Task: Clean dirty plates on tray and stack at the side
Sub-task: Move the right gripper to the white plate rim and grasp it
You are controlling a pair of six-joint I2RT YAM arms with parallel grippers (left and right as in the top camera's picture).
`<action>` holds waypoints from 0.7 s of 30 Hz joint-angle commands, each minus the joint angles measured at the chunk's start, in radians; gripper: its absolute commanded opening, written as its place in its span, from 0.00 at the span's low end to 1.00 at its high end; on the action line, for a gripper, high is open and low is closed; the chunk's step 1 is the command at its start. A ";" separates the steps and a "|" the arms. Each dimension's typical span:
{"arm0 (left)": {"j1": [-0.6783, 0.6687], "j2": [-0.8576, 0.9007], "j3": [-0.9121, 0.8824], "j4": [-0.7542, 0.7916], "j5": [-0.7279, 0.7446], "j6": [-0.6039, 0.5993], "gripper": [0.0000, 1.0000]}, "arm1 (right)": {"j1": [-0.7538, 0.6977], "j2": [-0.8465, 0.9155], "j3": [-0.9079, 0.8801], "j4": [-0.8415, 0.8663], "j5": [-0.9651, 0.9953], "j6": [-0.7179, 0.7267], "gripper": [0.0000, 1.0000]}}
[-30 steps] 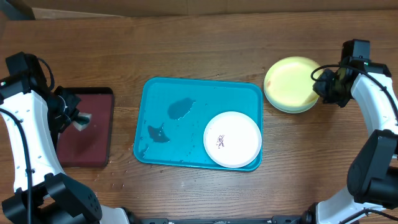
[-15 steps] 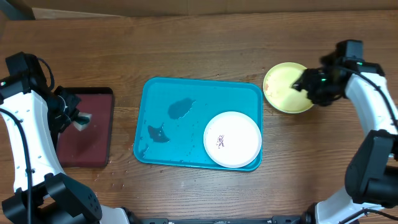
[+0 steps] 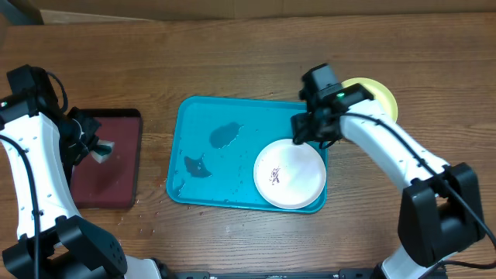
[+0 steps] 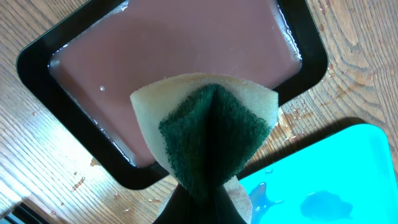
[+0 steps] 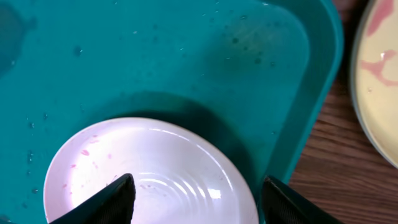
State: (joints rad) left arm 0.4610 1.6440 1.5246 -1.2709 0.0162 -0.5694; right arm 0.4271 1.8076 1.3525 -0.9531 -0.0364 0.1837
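The turquoise tray (image 3: 225, 167) lies mid-table with wet patches on it. A white plate (image 3: 289, 174) with a small reddish smear rests in its front right corner. My right gripper (image 3: 310, 133) hovers open over the far edge of that plate (image 5: 155, 168), one finger to each side (image 5: 196, 202), holding nothing. A pale yellow plate (image 3: 381, 93) sits on the wood right of the tray, partly hidden by my right arm; pink smears show on it (image 5: 379, 74). My left gripper (image 3: 94, 149) is shut on a green-and-yellow sponge (image 4: 208, 130) above the maroon tray.
A black-rimmed maroon tray (image 3: 105, 167) holding liquid (image 4: 155, 56) stands left of the turquoise tray. Water drops dot the wood near its corner (image 4: 74, 182). A cardboard edge runs along the back of the table (image 3: 232, 9).
My right gripper has opened, let go of the pale yellow plate, and swung left to above the white plate. The left arm with the sponge has not moved.
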 commanded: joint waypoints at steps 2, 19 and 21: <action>0.010 0.003 -0.006 0.000 0.029 0.026 0.04 | 0.043 0.035 -0.006 0.000 0.116 0.007 0.67; 0.010 0.003 -0.006 0.000 0.037 0.032 0.04 | 0.026 0.151 -0.007 -0.026 0.052 -0.183 0.68; 0.010 0.003 -0.006 0.000 0.037 0.032 0.04 | 0.026 0.163 -0.007 -0.026 0.006 -0.224 0.68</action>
State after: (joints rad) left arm 0.4610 1.6440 1.5246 -1.2709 0.0414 -0.5575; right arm 0.4580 1.9465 1.3510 -0.9802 0.0471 0.0483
